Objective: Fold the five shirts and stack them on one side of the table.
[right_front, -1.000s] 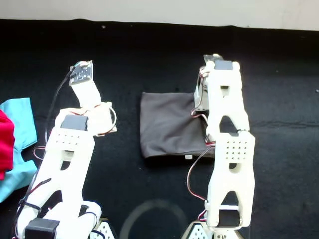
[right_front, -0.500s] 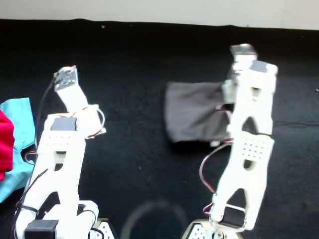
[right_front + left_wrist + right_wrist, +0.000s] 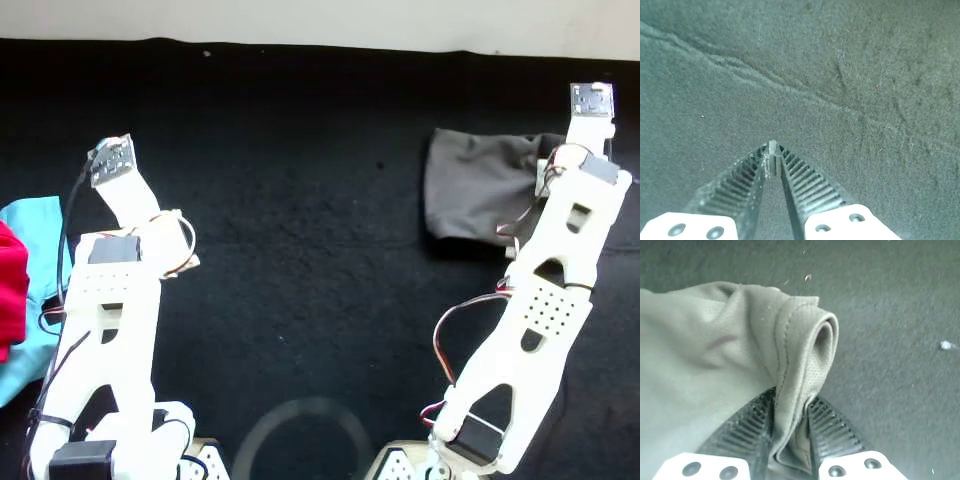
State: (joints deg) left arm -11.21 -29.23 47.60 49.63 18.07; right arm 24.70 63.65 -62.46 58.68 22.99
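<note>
A folded grey shirt (image 3: pixel 478 197) lies on the black cloth at the far right of the table, under the right arm. My right gripper (image 3: pixel 790 415) is shut on a rolled edge of the grey shirt (image 3: pixel 715 365). My left gripper (image 3: pixel 771 162) is shut with nothing between its fingers, just above bare black cloth on the left side. A light blue shirt (image 3: pixel 40 290) with a red shirt (image 3: pixel 10 285) on top lies at the left edge.
The black table cloth (image 3: pixel 300 200) has a long crease (image 3: pixel 765 82) running ahead of the left gripper. A pale wall strip (image 3: pixel 320 20) runs behind the table's far edge.
The right arm has dragged the grey shirt from the table's middle to the far right. The left arm has swung a little further left.
</note>
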